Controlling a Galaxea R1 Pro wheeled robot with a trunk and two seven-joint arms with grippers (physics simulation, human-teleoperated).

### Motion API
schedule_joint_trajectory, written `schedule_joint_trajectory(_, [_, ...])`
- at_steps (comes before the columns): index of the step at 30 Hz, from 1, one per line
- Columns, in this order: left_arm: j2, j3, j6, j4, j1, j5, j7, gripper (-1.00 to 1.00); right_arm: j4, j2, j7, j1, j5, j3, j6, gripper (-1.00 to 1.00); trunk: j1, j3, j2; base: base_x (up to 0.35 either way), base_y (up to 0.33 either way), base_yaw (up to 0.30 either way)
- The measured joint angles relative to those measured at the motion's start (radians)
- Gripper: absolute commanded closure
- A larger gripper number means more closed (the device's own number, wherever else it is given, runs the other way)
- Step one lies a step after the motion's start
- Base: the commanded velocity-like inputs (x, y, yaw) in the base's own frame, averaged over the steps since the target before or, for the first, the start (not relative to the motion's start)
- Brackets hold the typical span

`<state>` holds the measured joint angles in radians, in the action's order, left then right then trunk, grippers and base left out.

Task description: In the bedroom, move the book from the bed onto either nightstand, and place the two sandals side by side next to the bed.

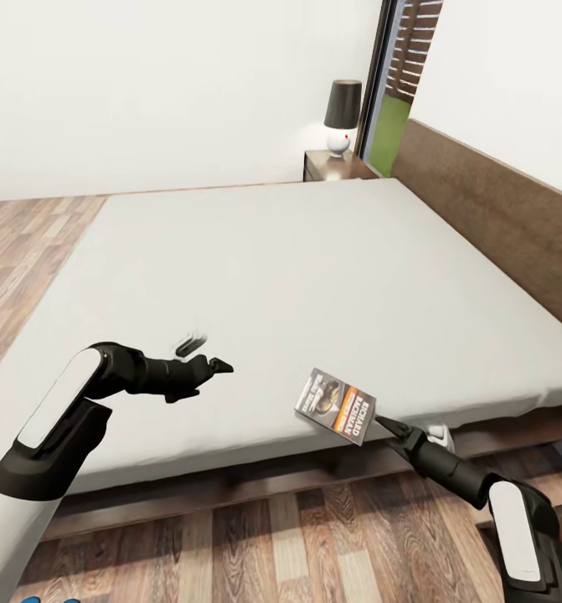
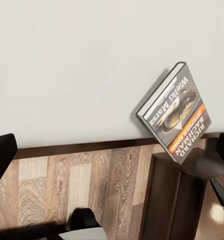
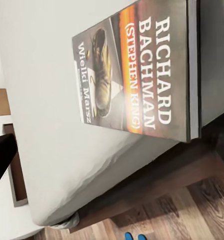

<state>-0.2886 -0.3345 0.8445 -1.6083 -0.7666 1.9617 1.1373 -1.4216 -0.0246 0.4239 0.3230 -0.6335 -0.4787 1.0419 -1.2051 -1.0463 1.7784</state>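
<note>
Book (image 1: 336,405) at near edge of bed (image 1: 255,276), right of centre, lying on the mattress and jutting over the edge. Right gripper (image 1: 379,422) open near book's near right corner, arm reaching up from the floor side. Long axis of book running away from that gripper toward bed's middle. Left gripper (image 1: 207,365) over mattress, well apart from book, holding nothing; jaw gap not readable, so state cannot be told. Right arm clearly the nearer but not yet in hold.

Nightstand (image 1: 335,166) with lamp (image 1: 342,117) at far corner by headboard, well apart from book across the whole mattress. Carry judged to turn on that span.

Head view alone gives nightstand and both arms. Left wrist view gives book (image 2: 179,114) jutting over bed edge. Right wrist view gives cover lettering (image 3: 134,70) and blue sandals (image 3: 132,236) on floor below bed edge.
</note>
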Motion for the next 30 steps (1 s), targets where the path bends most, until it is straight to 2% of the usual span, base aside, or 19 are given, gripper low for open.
schedule_joint_trajectory(18, [0.002, 0.001, 0.001, 0.0, 0.002, 0.001, -0.005, -1.0, 0.004, -0.005, -0.004, 0.0, 0.002, -0.007, 0.0, -1.0, -0.004, -0.003, 0.007, 0.0, 0.0, 0.0])
schedule_joint_trajectory(24, [0.007, 0.001, 0.002, 0.0, 0.0, 0.001, -0.005, -1.0, 0.02, -0.006, -0.003, 0.001, 0.002, -0.007, 0.0, -1.0, -0.027, -0.022, 0.049, 0.0, 0.0, 0.0])
schedule_joint_trajectory(30, [0.034, 0.001, 0.003, 0.0, -0.004, 0.001, 0.001, -1.0, 0.087, -0.005, -0.003, 0.006, 0.002, -0.007, 0.0, -1.0, -0.05, -0.041, 0.091, 0.0, 0.0, 0.0])
